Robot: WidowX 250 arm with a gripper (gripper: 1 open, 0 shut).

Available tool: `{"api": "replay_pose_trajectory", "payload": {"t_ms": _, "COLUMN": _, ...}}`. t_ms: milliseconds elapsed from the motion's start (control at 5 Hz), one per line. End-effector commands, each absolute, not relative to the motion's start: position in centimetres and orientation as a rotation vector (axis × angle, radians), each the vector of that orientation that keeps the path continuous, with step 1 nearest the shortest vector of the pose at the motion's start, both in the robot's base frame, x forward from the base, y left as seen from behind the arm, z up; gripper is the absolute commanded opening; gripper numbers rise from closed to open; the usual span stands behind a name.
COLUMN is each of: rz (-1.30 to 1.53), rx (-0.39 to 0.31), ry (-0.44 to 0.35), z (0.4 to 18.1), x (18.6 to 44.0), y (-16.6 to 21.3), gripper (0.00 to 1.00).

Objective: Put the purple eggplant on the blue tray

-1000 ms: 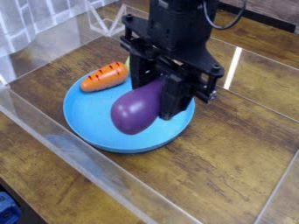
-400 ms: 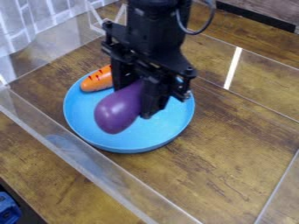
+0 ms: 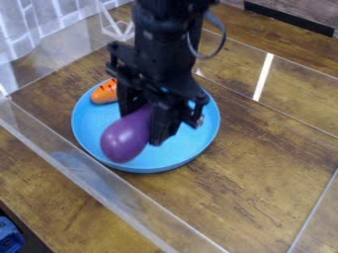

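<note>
The purple eggplant [image 3: 125,138] is glossy and bulbous, held at its narrow end by my gripper [image 3: 161,117], which is shut on it. It hangs tilted over the left half of the blue tray [image 3: 196,148], low over the dish; I cannot tell whether it touches the tray floor. The black gripper body and arm come down from the top of the view and hide the tray's middle and back.
An orange carrot [image 3: 105,92] lies at the tray's back left rim, mostly hidden behind the gripper. Clear plastic walls [image 3: 79,168] border the wooden table on the left and front. Bare wood lies to the right of the tray.
The gripper has carried the eggplant leftward and down over the tray. The carrot is now more hidden behind the arm.
</note>
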State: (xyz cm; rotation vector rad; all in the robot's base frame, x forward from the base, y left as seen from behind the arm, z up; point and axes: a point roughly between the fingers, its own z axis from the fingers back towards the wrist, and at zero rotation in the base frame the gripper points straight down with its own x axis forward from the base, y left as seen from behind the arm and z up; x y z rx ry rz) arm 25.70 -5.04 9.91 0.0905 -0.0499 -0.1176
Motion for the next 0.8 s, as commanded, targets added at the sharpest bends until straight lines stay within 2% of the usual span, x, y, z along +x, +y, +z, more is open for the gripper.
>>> {"api": "replay_pose_trajectory", "payload": {"t_ms": 0, "rz": -0.087, "rx": 0.102, "ry": -0.084, "z": 9.6, "x": 26.3, "y": -4.2, "gripper": 0.0}}
{"api": "replay_pose_trajectory", "payload": {"t_ms": 200, "rz": -0.085, "rx": 0.108, "ry": -0.107, "z": 8.5, "x": 26.9, "y": -3.7, "gripper": 0.0}}
{"api": "replay_pose_trajectory", "payload": {"t_ms": 600, "rz": -0.042, "rx": 0.088, "ry": -0.165, "z": 7.6, "x": 29.1, "y": -2.0, "gripper": 0.0}}
